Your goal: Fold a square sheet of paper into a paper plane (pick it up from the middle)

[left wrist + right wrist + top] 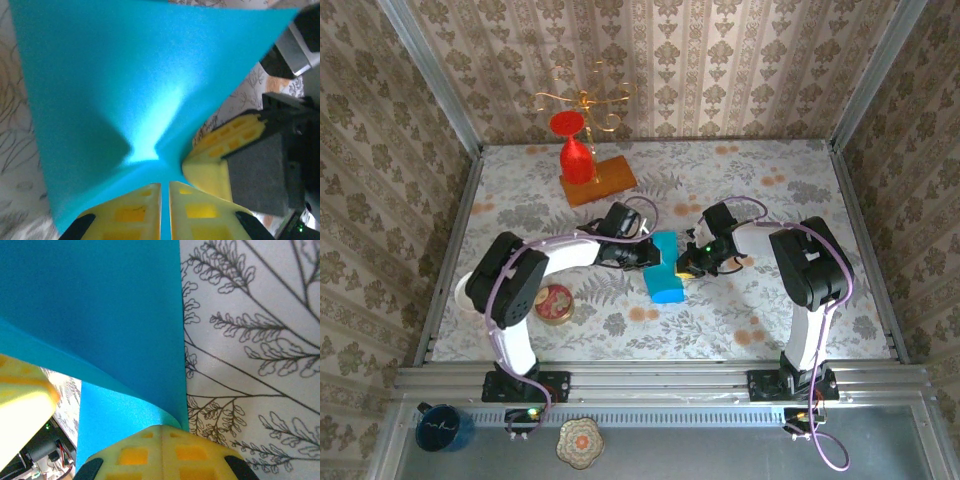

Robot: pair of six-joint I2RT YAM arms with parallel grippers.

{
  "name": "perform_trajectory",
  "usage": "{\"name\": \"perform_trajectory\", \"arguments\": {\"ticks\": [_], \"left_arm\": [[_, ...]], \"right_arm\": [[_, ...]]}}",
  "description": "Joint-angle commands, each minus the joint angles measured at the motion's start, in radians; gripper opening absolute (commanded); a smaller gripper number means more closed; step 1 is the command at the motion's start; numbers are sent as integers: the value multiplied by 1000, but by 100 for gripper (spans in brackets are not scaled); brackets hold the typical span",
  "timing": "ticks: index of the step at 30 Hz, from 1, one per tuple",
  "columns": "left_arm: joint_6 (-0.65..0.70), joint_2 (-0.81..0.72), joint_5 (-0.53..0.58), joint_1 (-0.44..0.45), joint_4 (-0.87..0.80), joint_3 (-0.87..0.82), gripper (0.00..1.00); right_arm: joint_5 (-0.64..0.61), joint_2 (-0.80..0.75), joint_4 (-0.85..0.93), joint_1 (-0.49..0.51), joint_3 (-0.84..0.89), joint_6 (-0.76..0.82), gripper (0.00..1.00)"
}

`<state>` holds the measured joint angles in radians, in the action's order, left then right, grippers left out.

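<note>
The square sheet of paper (666, 275) is teal-blue and hangs bent between my two grippers at the middle of the table. My left gripper (642, 255) holds its left side. In the left wrist view the yellow fingertips (165, 184) are shut with a thin strip of the sheet (125, 85) between them. My right gripper (688, 265) is at the sheet's right side. In the right wrist view its fingers (162, 427) are shut tight where the sheet (100, 305) curls in to their tips. The right gripper's yellow finger (220, 160) sits close beside the left one.
A red glass (576, 150) hangs upside down from a gold wire stand (582, 100) with an orange wooden base at the back. A round tin (555, 303) lies by the left arm. Patterned walls close in the table.
</note>
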<state>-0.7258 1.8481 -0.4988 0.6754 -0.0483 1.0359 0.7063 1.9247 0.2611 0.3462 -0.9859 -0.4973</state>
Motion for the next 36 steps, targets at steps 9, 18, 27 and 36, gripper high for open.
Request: {"name": "perform_trajectory", "arguments": {"ticks": [9,18,27,36], "left_arm": [[-57,53,-6,-154,105,-105,14],[-3,-39,-6,-146,65,-75,14],[-123,37,-12,-56,197,-19,13],[-52,132,38,-137,147,20,14]], "right_arm": [[-277,130,148,-10,85,-28,6],[-267,126,140,-16,84,-32,6],[-261,133,134,-15,85,-34,6],[-286,132,153,-19,84,-34,6]]}}
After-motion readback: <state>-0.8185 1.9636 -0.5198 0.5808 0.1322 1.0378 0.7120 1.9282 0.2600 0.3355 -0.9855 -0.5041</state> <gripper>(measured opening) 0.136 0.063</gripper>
